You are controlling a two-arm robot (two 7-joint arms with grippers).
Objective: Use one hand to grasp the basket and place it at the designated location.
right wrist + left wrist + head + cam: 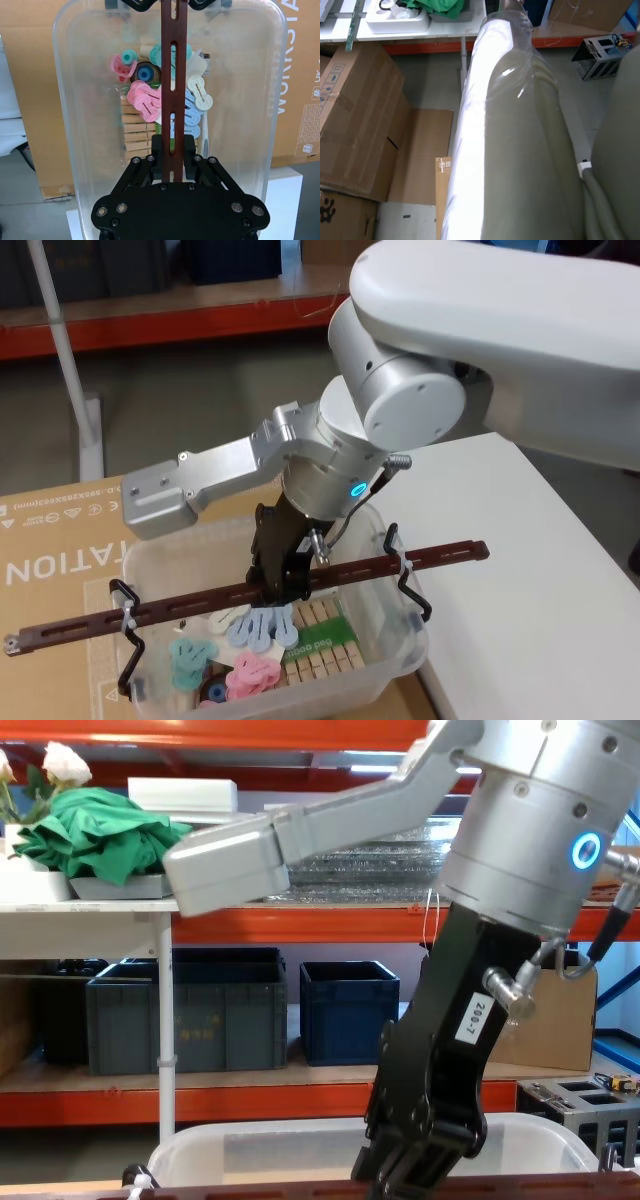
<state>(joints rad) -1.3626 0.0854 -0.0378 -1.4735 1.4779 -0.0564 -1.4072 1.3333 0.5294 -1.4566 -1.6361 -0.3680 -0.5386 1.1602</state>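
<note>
Right gripper (pixel 283 585) is down over the basket (pixel 160 546), reaching in from the right side on its long white arm. The jaws are pinching the reddish-brown bar handle (pixel 430 557) close to the middle of its length. From the right wrist view the grip is plain: the right gripper (pixel 173 150) has one black finger (pixel 158 146) on each side of the handle (pixel 172 60), pressed against it.

The basket, clear plastic with a rolled rim, is over the printed cardboard (pixel 60 540), and its right end is just beside the left edge of the white surface (pixel 520 570). I can't tell whether its base is resting or hanging free. Inside lie pastel clips, pink (pixel 255 672), blue (pixel 265 625) and teal (pixel 190 658), beside a row of wooden pegs (pixel 320 640). The wrist view has them under the bar too, pink clips (pixel 142 100) touching the pegs (pixel 135 130).

From the chest the gripper (pixel 410 1170) shows large, dipping in front of the basket's far rim, with dark blue crates (pixel 340 1005) on the shelf behind.
</note>
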